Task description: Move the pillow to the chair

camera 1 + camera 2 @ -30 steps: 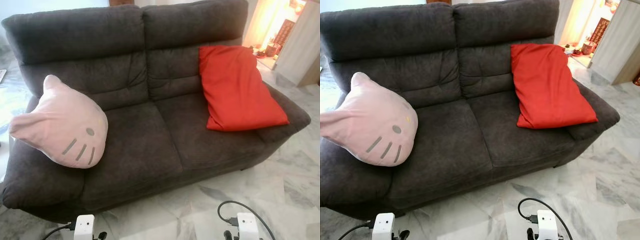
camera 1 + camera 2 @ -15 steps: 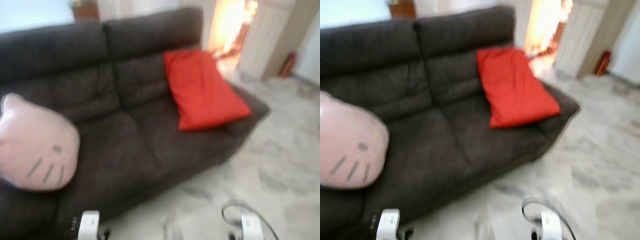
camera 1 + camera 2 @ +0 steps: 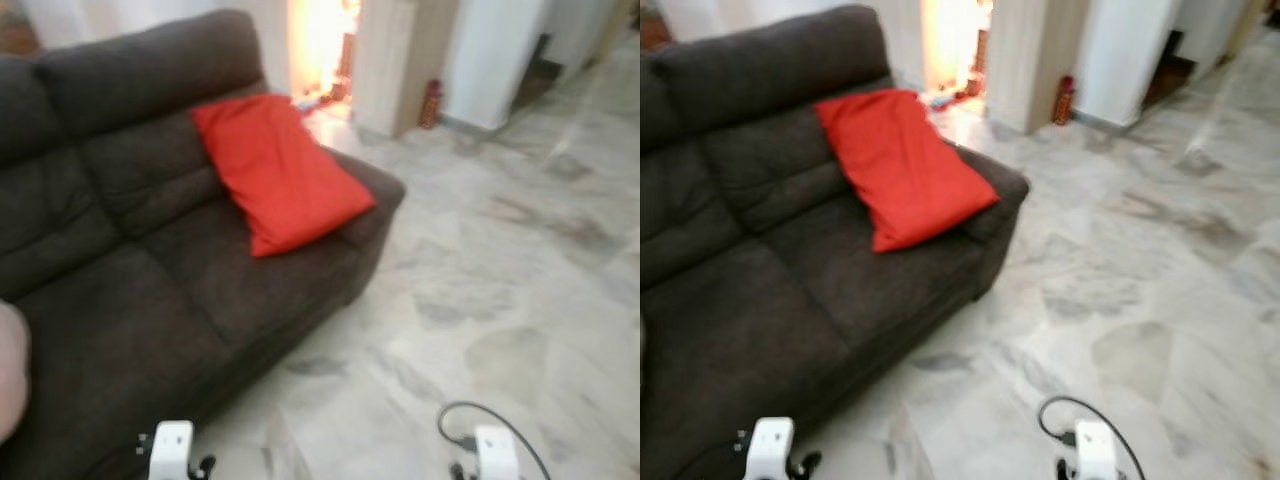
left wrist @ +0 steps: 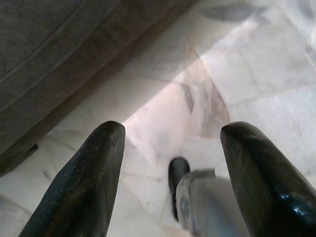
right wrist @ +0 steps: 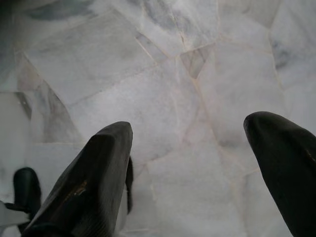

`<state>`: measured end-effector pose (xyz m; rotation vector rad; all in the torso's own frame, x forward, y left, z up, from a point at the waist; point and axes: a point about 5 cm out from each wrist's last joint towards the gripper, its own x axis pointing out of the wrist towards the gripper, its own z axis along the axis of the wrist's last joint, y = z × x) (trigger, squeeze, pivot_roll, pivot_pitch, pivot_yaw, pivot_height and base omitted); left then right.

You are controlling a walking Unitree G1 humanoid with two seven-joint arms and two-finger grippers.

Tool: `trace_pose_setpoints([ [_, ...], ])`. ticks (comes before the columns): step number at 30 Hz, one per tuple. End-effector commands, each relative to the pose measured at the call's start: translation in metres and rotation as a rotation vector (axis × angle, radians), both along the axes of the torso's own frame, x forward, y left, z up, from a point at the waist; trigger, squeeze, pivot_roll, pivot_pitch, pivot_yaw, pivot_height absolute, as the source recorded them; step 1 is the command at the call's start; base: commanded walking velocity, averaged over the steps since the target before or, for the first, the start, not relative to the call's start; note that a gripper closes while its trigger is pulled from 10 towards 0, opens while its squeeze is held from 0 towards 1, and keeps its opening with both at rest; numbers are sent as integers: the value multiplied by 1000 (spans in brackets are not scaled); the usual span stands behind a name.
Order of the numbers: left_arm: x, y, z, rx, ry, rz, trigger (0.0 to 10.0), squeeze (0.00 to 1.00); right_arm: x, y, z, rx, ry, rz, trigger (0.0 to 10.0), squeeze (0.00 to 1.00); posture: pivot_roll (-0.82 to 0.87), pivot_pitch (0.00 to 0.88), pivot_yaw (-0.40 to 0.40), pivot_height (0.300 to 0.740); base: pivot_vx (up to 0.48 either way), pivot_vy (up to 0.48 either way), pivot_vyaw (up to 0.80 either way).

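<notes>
Red pillow (image 3: 280,170) lies propped against the backrest at the right end of the dark grey sofa (image 3: 130,290), its lower corner resting by the right armrest. A sliver of a pink cushion (image 3: 10,370) shows at the far left edge of the sofa seat. Marble floor (image 3: 500,260) extends to the right, toward a brightly lit doorway (image 3: 320,40) far behind the sofa. Left gripper (image 4: 170,173) hangs low over the floor near the sofa base, fingers spread wide, holding nothing. Right gripper (image 5: 197,173) hangs over bare floor, likewise spread wide and empty. Head views are slightly blurred.
</notes>
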<state>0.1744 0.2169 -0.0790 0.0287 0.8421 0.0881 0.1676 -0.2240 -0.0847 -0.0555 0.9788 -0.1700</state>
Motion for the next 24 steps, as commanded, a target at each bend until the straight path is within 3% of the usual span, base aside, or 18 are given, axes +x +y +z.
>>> trace_pose_setpoints([
  [1, -2, 1, -1, 2, 14, -4, 10000, 0, -3, -1, -1, 0, 7, -5, 10000, 0, 47, 0, 12, 740, 0, 0, -744],
  [10, 1, 0, 0, 22, 17, -19, 10000, 0, -3, 0, -1, 4, 10, -5, 10000, 0, 41, 0, 16, 740, 0, 0, -742],
  [12, 2, 1, 0, 26, 13, -18, 10000, 0, -3, 0, -2, 6, 10, -7, 10000, 0, 41, 0, 16, 740, 0, -461, -738],
  [24, 5, -4, 1, -11, 7, 1, 10000, 0, -3, 0, -2, 5, 11, -12, 10000, 0, 43, 0, 14, 740, 0, -34, -732],
])
